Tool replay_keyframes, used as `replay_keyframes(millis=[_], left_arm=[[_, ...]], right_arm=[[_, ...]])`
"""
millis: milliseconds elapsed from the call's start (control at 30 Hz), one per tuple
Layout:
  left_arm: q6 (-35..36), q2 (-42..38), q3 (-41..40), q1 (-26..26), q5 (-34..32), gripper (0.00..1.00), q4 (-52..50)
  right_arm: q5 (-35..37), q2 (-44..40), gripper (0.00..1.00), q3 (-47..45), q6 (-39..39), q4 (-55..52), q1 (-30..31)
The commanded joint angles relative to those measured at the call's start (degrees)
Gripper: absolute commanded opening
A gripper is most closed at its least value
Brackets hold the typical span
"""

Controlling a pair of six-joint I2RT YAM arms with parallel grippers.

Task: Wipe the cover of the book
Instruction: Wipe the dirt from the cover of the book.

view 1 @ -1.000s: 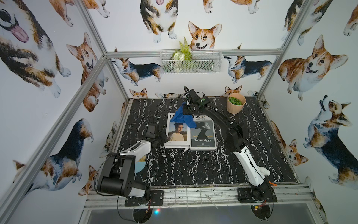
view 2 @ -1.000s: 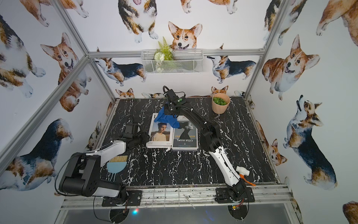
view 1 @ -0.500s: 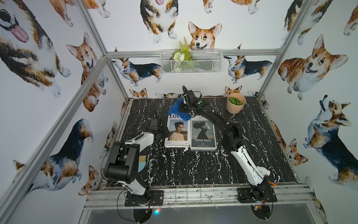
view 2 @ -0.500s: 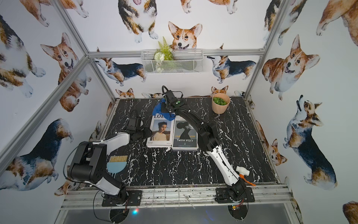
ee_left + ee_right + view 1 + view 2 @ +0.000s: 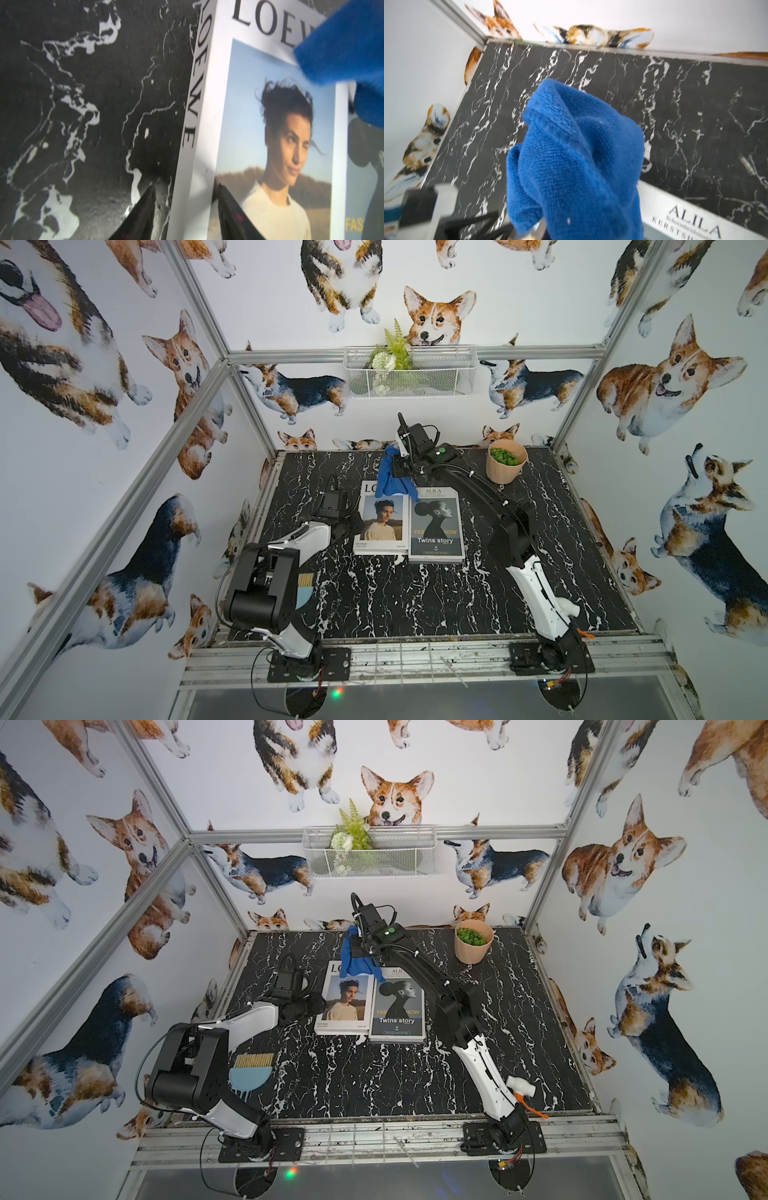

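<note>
A blue cloth (image 5: 391, 483) is clenched in the right gripper (image 5: 403, 467) over the LOEWE book (image 5: 245, 116), beside the ALILA book (image 5: 436, 531) titled "Twins story". The left gripper (image 5: 185, 207) is parted astride the LOEWE spine.

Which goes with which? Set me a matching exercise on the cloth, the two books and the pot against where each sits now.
1 blue cloth
2 LOEWE book
3 Twins story book
4 plant pot

A peach, far right of the table
B white cover, left of the pair
C dark cover, right of the pair
D gripped by the right tool

Pairs: 1-D, 2-B, 3-C, 4-A.
</note>
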Motion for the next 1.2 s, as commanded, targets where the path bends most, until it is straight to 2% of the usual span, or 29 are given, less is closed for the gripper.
replay_keyframes(millis=[0, 100, 167, 333, 533, 633, 767, 833, 1000, 1167], left_arm=[[-1.2, -2.3, -2.3, -0.1, -0.2, 0.51, -2.5], [-1.5, -3.6, -3.5, -0.4, -0.5, 0.51, -3.4], [-1.5, -4.1, -3.7, -0.4, -1.1, 0.51, -3.7], [-1.6, -2.2, -1.6, -0.4, -2.1, 0.51, -4.1], [-1.3, 0.5, 0.9, -0.4, -2.0, 0.51, -4.1], [-1.1, 1.6, 1.0, -0.4, -1.7, 0.51, -4.9], [-1.0, 1.5, 1.0, -0.4, -1.7, 0.51, -5.3], [-0.9, 1.4, 1.0, -0.4, -1.8, 0.51, -5.4], [-0.8, 1.5, 3.1, -0.4, -1.9, 0.51, -5.6], [-1.1, 1.6, 3.2, -0.4, -1.6, 0.51, -5.4]], right_arm=[[-3.1, 6.1, 0.00, 4.8, 6.7, 0.4, -3.0], [-8.3, 9.5, 0.00, 8.0, 9.1, -0.1, -3.7], [-10.2, 8.5, 0.00, 6.1, 8.0, -0.4, -2.8], [-6.8, 1.6, 0.00, -3.4, 2.0, -0.2, 0.1], [-1.9, -6.7, 0.00, -8.7, -0.8, -2.6, 0.5], [-0.7, -8.2, 0.00, -6.2, -3.2, -7.6, 0.9], [-0.2, -7.3, 0.00, 1.2, -6.9, -19.9, 1.7], [0.1, -7.7, 0.00, 1.6, -8.3, -23.2, 2.3], [-0.8, -9.3, 0.00, -1.3, -10.8, -25.0, 4.7], [1.2, -5.6, 0.00, -0.9, -10.6, -26.9, 5.1]])
